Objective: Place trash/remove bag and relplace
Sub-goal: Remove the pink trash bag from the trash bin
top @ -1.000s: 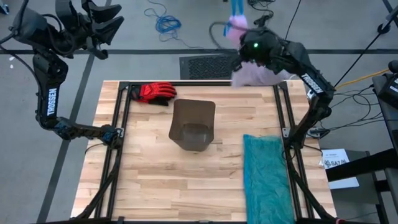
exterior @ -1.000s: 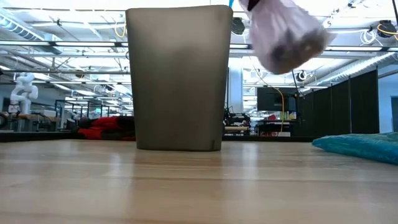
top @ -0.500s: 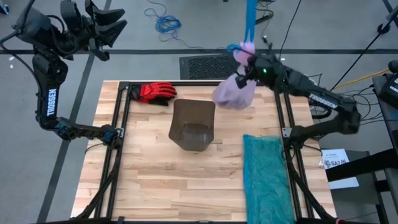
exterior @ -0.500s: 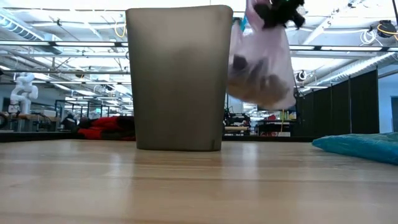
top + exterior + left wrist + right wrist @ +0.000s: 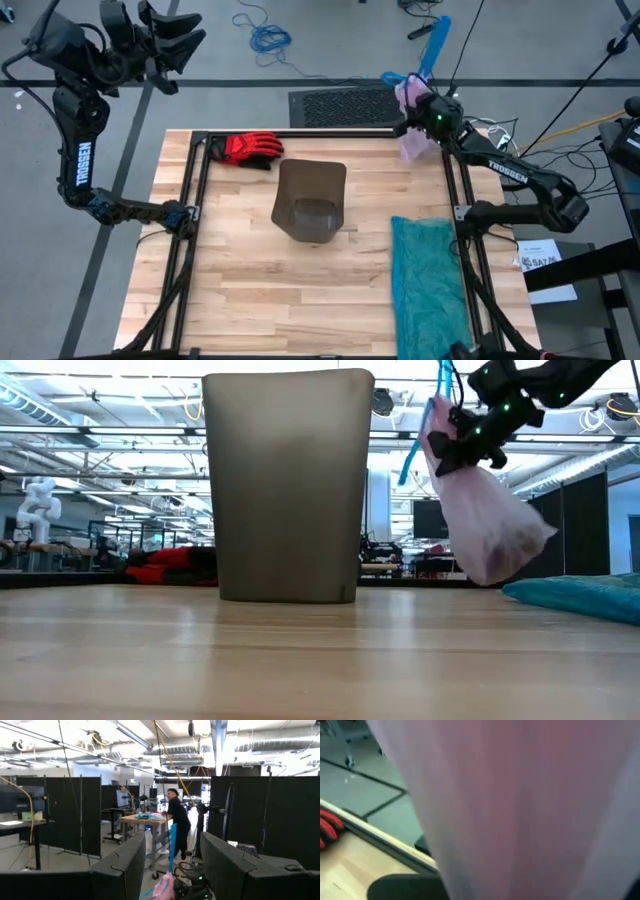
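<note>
The bag (image 5: 487,525), pinched in my right gripper (image 5: 425,108), now hangs clear of the table (image 5: 240,290) at its far right corner, having swung away from the bin (image 5: 311,200), while my left gripper (image 5: 160,40) stays spread, raised far left.

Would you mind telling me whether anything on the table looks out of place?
The bin stands upright with no liner. The pink bag hangs from the right tool over the table's far right corner. A red glove lies behind the bin, a teal bag at right.
</note>
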